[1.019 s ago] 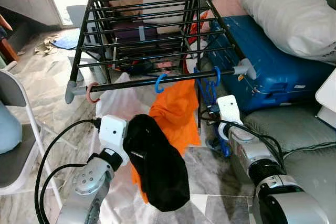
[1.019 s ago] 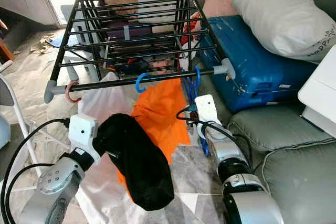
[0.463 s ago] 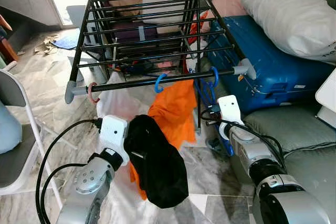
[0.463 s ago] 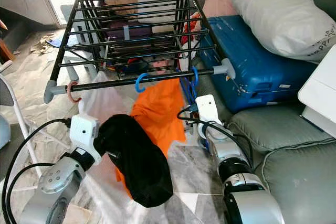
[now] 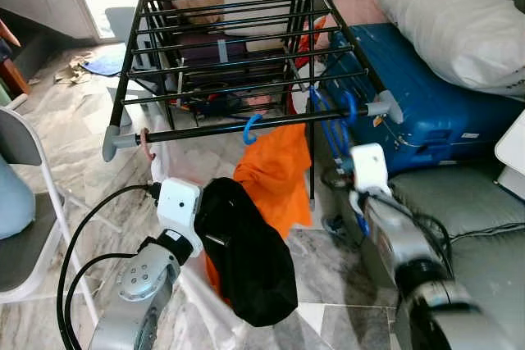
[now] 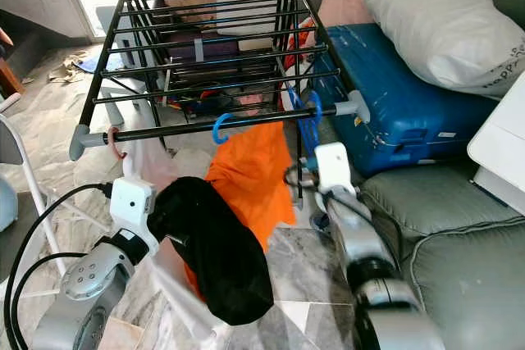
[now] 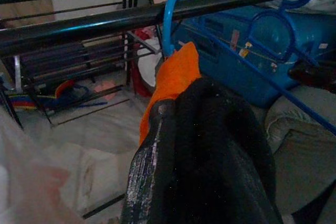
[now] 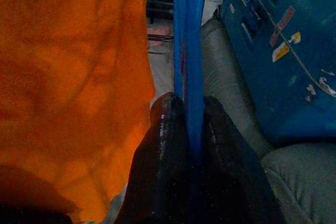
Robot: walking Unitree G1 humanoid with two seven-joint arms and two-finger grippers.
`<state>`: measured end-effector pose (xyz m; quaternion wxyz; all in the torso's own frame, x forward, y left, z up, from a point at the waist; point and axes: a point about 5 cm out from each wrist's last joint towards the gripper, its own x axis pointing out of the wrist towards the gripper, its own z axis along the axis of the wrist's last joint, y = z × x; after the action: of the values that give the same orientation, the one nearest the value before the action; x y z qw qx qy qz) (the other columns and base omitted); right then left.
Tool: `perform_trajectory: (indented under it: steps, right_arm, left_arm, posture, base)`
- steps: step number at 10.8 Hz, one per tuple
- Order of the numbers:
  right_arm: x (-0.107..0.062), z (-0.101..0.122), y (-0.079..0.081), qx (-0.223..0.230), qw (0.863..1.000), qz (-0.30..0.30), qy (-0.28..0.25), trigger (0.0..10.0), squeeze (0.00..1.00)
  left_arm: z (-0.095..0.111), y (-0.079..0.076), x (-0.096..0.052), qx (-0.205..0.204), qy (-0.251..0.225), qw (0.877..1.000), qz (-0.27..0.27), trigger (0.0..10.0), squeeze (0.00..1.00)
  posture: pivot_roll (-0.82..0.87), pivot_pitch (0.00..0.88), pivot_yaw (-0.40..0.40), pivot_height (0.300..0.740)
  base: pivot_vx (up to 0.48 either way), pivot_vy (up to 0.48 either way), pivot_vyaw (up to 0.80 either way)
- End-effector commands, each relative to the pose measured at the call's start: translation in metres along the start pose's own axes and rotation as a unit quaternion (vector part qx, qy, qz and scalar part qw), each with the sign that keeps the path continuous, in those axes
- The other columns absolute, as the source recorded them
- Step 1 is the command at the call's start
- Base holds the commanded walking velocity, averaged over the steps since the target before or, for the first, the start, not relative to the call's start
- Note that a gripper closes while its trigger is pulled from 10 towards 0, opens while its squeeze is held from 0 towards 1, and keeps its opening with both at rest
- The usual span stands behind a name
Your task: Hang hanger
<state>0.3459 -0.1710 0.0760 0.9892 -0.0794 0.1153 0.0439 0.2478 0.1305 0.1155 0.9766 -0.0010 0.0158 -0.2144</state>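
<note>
Drying rack: a black metal-barred drying rack (image 5: pixel 230 30) stood on the marble floor (image 5: pixel 74 145), its front rail (image 5: pixel 246 126) running across just ahead of both arms.
Blue hanger: a blue plastic hanger (image 5: pixel 335 125) had its hook over the front rail near the grey end cap (the right-hand end), with its body hanging down below the rail.
Right gripper: the right gripper (image 8: pixel 188 124) had its jaws closed on a bar of the blue hanger, one black finger (image 8: pixel 163 145) on each side of it.
Orange cloth: an orange garment (image 5: pixel 275 174) hung from a second blue hook (image 5: pixel 249 129) at the rail's middle.
Left gripper: the left gripper (image 7: pixel 205 145) had its jaws closed on a black cloth (image 5: pixel 246 252), which hung down from its fingers.
Surroundings: a blue hard-shell suitcase (image 5: pixel 418 88) and a white pillow (image 5: pixel 459 22) lay to the right, a pink hook (image 5: pixel 146 143) at the rail's left end.
</note>
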Motion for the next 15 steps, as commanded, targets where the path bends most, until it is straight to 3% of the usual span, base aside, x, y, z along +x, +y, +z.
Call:
perform_trajectory:
  steps: [1, 3, 4, 5, 6, 10, 15]
  right_arm:
    - [-0.002, 0.012, -0.006, 0.003, 0.999, -0.014, -0.039, 0.0, 0.0]
    - [-0.014, 0.008, -0.013, -0.004, 0.998, -0.024, -0.058, 0.0, 0.0]
    - [-0.018, 0.0, -0.012, -0.004, 0.999, -0.015, -0.04, 2.4, 0.0]
    - [-0.023, -0.008, -0.012, 0.0, 1.0, -0.007, -0.023, 3.7, 0.0]
    - [-0.033, -0.019, -0.013, -0.002, 1.0, 0.005, -0.005, 10.0, 0.0]
    - [-0.054, -0.035, -0.008, -0.002, 1.0, 0.023, 0.021, 10.0, 0.0]
    - [-0.055, -0.034, -0.006, -0.005, 0.999, 0.029, 0.031, 10.0, 0.0]
  left_arm:
    - [0.005, 0.002, 0.003, 0.01, -0.012, 1.0, 0.001, 10.0, 0.0]
    - [0.005, 0.002, 0.004, 0.011, -0.015, 1.0, 0.002, 10.0, 0.0]
    - [0.005, 0.001, 0.004, 0.011, -0.015, 1.0, -0.001, 10.0, 0.0]
    - [0.005, 0.001, 0.005, 0.011, -0.015, 1.0, -0.001, 10.0, 0.0]
    - [0.006, 0.005, 0.006, 0.012, -0.013, 1.0, 0.025, 10.0, 0.0]
    - [0.004, 0.006, 0.011, 0.018, -0.011, 0.999, 0.043, 10.0, 0.0]
    - [0.001, 0.005, 0.013, 0.022, -0.003, 0.999, 0.041, 10.0, 0.0]
  posture:
    - [-0.14, 0.004, 0.046, 0.74]
    - [-0.15, 0.005, 0.051, 0.74]
    - [-0.16, 0.003, 0.05, 0.74]
    - [-0.16, 0.001, 0.05, 0.74]
    - [-0.16, 0.0, 0.049, 0.74]
    - [-0.17, 0.0, 0.048, 0.74]
    - [-0.17, 0.0, 0.047, 0.74]
  base:
    - [0.0, 0.0, 0.0]
    - [0.0, 0.0, 0.0]
    - [0.0, 0.0, 0.0]
    - [0.0, 0.0, 0.0]
    - [0.0, 0.0, 0.0]
    - [0.0, 0.0, 0.0]
    - [-0.169, 0.0, 0.0]
